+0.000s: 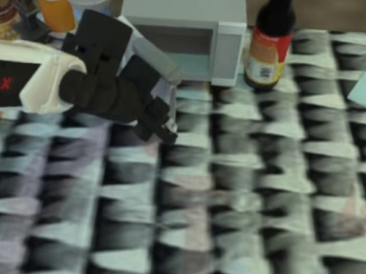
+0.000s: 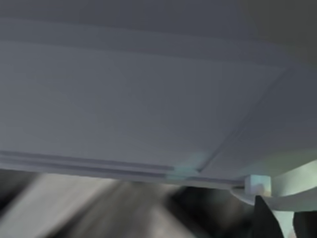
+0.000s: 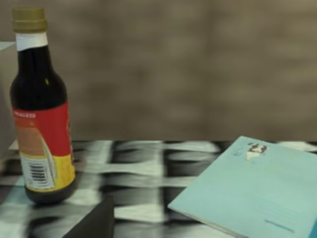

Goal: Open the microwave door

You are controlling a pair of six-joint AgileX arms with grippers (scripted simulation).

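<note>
Microwave (image 1: 196,26) set at the patterned surface's (image 1: 260,197) far edge, microwave door (image 1: 152,55) swung open leftward, left claw (image 1: 162,128) beside it, finger state not discernible, "E-X" lettered on arm, red-and-yellow-labelled dark sauce bottle (image 1: 271,43) just right.

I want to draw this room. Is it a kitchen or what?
Probably a make-believe kitchen counter, drawn by a computer. There's a small microwave with its door swung open, a dark sauce bottle beside it, and an orange bottle at the back. The left gripper is by the door.
</note>
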